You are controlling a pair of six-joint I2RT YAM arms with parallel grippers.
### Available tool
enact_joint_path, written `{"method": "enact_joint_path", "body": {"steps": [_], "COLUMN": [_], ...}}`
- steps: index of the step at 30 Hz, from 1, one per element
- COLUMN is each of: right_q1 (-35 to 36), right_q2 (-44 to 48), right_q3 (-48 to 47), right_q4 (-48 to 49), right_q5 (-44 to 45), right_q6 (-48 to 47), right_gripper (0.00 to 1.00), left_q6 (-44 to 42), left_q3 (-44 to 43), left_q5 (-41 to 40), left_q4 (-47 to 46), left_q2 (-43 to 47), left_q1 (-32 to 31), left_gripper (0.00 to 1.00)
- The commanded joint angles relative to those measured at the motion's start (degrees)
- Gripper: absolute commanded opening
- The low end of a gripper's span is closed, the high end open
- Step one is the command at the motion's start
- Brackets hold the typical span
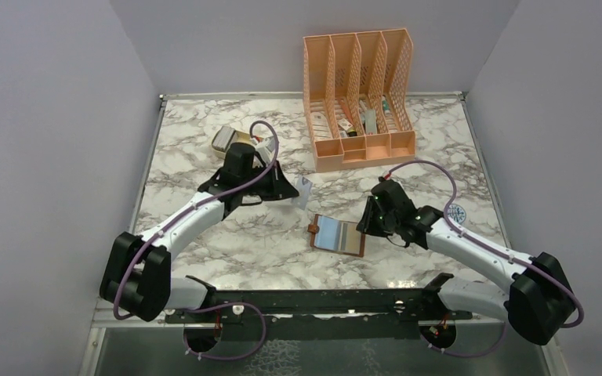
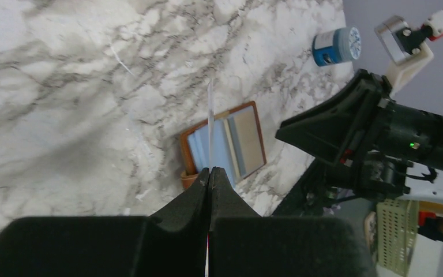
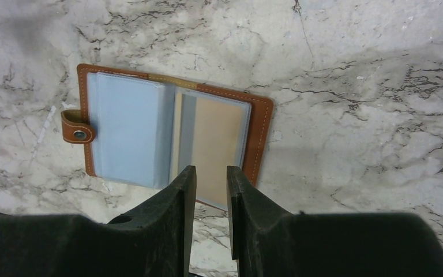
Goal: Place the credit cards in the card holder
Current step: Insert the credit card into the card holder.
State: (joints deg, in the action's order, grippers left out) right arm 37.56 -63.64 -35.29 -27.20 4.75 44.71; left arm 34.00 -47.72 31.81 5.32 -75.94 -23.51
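From above, pinches a credit card [image 1: 304, 191] in the shut left gripper [image 1: 293, 190], card holder [image 1: 337, 235] lying open beyond its tips, nearer the right gripper [image 1: 365, 222]; from left wrist, aims card edge-on over holder; from right wrist, hovers slightly spread, empty, above it.

Left side: reaching toward 2 o'clock, left gripper [image 2: 210, 173] pinched tight on an edge-on credit card [image 2: 210, 124]. Right side: reaching toward 10 o'clock, right gripper [image 3: 211, 173] angled downward, jaws narrowly parted, gripping nothing.
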Motion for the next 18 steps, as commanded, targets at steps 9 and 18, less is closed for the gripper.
{"method": "enact_joint_path", "body": {"steps": [9,18], "right_q1": [0.4,0.4], "right_q2": [-3.1,-5.0], "right_q3": [1.4,2.8], "right_q4": [2.9,4.8], "right_q5": [2.1,2.4], "right_q6": [-0.9,-0.9], "right_gripper": [0.25,0.22], "left_q6": [16.8,18.1], "left_q3": [7.6,9.0], "left_q5": [0.9,-2.3], "left_q4": [-19.8,-21.7], "left_q2": [-1.9,-7.5], "left_q1": [-12.8,-17.5], "left_gripper": [0.0,0.0]}}
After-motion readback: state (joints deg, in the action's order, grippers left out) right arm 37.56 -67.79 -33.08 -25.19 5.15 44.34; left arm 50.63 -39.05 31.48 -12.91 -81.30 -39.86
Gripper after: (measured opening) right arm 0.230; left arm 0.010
